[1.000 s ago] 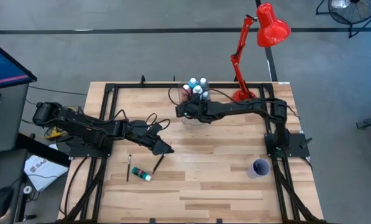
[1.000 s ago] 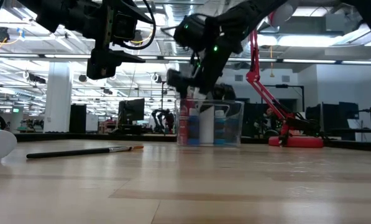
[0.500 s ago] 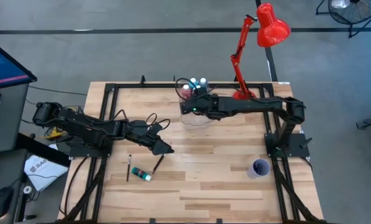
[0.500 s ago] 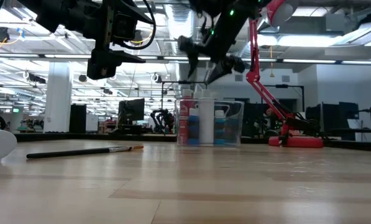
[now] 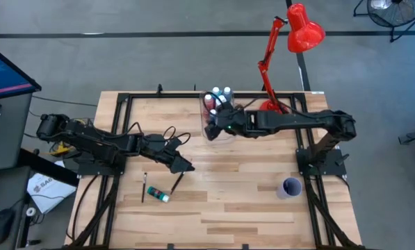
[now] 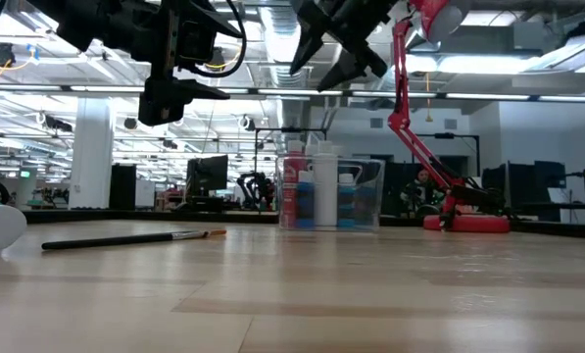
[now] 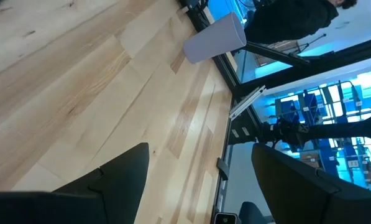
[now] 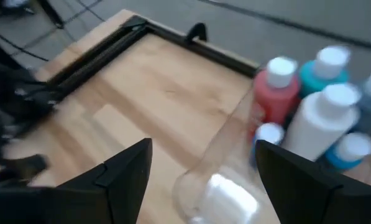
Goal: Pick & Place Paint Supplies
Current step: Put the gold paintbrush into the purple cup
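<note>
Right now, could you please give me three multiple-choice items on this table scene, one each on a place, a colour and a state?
1. Where do the paint bottles stand?
A. in the clear box
B. inside the purple cup
C. on the floor

2. What colour is the desk lamp?
A. green
B. red
C. white

3. How is the right gripper?
A. shut on a brush
B. open, empty, above the box
C. resting on the table

Answers: 1 A, bottles show through its walls; 2 B, arm and shade are red; 3 B, fingers spread, nothing between.
</note>
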